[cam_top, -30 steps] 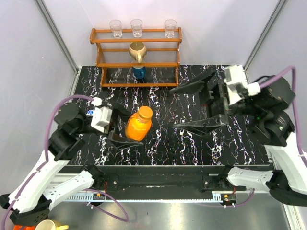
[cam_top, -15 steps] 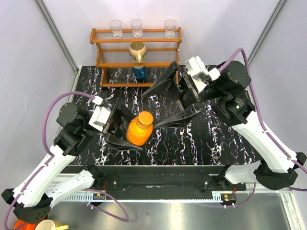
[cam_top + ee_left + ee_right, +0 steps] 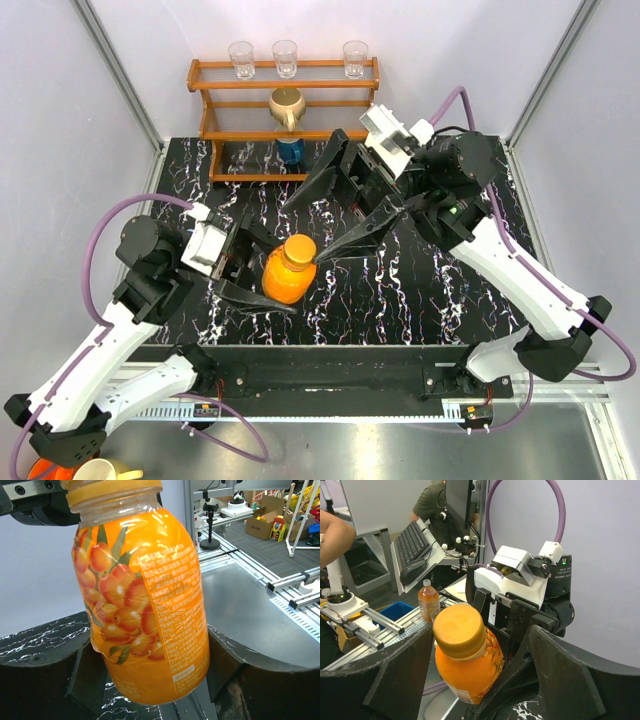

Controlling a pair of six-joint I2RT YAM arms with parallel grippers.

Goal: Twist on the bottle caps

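My left gripper (image 3: 283, 275) is shut on a small orange bottle (image 3: 286, 278) and holds it tilted over the near-left part of the black marble table (image 3: 440, 290). The orange cap (image 3: 300, 246) sits on the bottle's neck. My right gripper (image 3: 301, 232) is open, with one finger on each side of the cap and not touching it. In the right wrist view the cap (image 3: 459, 630) and bottle (image 3: 470, 675) lie between the wide-open fingers (image 3: 565, 680). In the left wrist view the bottle (image 3: 145, 605) fills the gap between the fingers (image 3: 45, 680). The orange cap and the orange bottle are in view.
A wooden rack (image 3: 330, 133) stands at the back of the table. It holds three clear glasses (image 3: 285, 57) on top, a tan jug (image 3: 287, 105) and a dark blue container (image 3: 290, 150) below. The table's front edge lies just below the bottle.
My right arm has swung from the right side leftward, and its open jaws now straddle the cap. My left gripper has kept hold of the bottle, shifting it slightly.
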